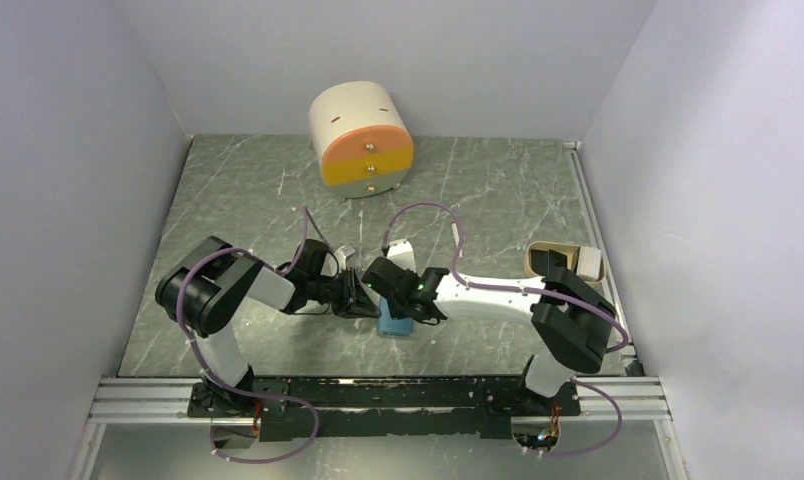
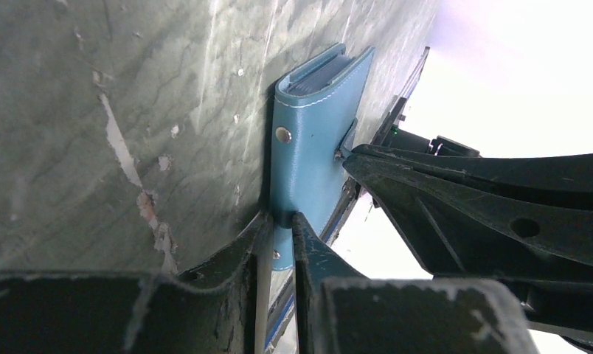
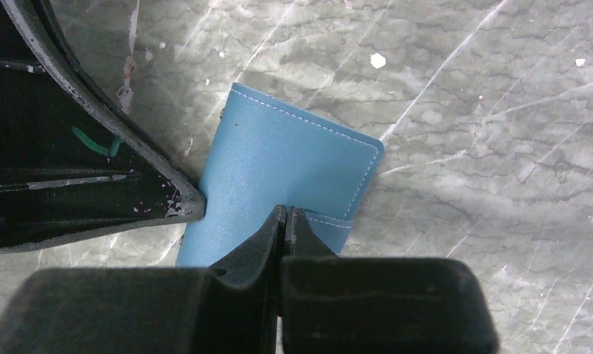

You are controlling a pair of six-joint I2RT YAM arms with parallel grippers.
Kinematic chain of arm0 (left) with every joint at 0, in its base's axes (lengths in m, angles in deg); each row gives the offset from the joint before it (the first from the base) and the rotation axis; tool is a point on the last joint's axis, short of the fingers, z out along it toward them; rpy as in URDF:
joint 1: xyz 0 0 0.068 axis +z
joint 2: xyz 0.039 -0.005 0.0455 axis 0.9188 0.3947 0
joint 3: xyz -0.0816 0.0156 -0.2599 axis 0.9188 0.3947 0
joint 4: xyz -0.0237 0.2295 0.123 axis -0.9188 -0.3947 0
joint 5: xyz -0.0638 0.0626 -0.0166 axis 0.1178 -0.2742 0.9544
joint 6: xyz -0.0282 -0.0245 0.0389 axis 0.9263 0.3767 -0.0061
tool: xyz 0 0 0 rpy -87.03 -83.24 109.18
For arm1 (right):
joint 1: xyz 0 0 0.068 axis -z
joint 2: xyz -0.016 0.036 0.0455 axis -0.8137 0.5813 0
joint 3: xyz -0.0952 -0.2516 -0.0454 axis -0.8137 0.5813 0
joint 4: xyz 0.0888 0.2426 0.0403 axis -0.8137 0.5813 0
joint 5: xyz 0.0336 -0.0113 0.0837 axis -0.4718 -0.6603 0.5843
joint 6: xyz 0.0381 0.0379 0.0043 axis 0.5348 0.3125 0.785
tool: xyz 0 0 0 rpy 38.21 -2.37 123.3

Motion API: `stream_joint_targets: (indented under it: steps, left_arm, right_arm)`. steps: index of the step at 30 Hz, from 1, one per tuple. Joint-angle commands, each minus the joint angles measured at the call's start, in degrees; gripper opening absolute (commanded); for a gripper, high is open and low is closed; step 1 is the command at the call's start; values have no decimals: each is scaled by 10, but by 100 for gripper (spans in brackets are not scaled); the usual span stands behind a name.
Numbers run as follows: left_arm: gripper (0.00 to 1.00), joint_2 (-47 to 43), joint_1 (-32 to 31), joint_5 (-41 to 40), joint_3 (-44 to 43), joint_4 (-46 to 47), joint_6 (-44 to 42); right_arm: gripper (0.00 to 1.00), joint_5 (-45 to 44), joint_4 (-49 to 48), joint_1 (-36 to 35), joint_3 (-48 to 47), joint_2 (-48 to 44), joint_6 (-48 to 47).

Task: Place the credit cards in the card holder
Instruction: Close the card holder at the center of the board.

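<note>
The card holder (image 3: 279, 169) lies folded near the middle of the table (image 3: 463, 110), between the two arms, teal cover showing. The left gripper (image 2: 279, 228) is clamped narrowly on the long folded edge of it; the right gripper (image 3: 285, 217) has its fingers pressed together, tips on the cover beside the overlapping flap, and we cannot tell whether they nip anything. We see no loose credit cards; the dark layers inside the fold may be cards or pockets. We judge the left hold thin, so the edge may slip free; a push from the closed right fingers may skid the holder across the smooth table instead of opening it; tilting may spill whatever sits inside.
</note>
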Motion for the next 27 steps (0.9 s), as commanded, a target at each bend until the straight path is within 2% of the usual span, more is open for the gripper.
stream_joint_targets:
  steps: [1,10,13,14,23,27]
  left_arm:
    - [20,-6,0,15,-1,26,1]
    - [20,-7,0,15,3,31,3]
    - [20,-6,0,16,2,32,3]
    - [20,-6,0,16,2,32,3]
    - [20,-5,0,16,3,34,4]
    - [20,-5,0,16,4,36,5]
  right_arm:
    - [0,-25,9,-7,-19,13,-2]
    - [0,-42,28,-14,-40,19,-5]
    - [10,-37,25,-15,-41,16,-3]
    - [10,-35,24,-15,-39,14,-3]
    - [12,-25,30,-16,-30,-9,7]
    - [7,-30,38,-17,-32,-11,9]
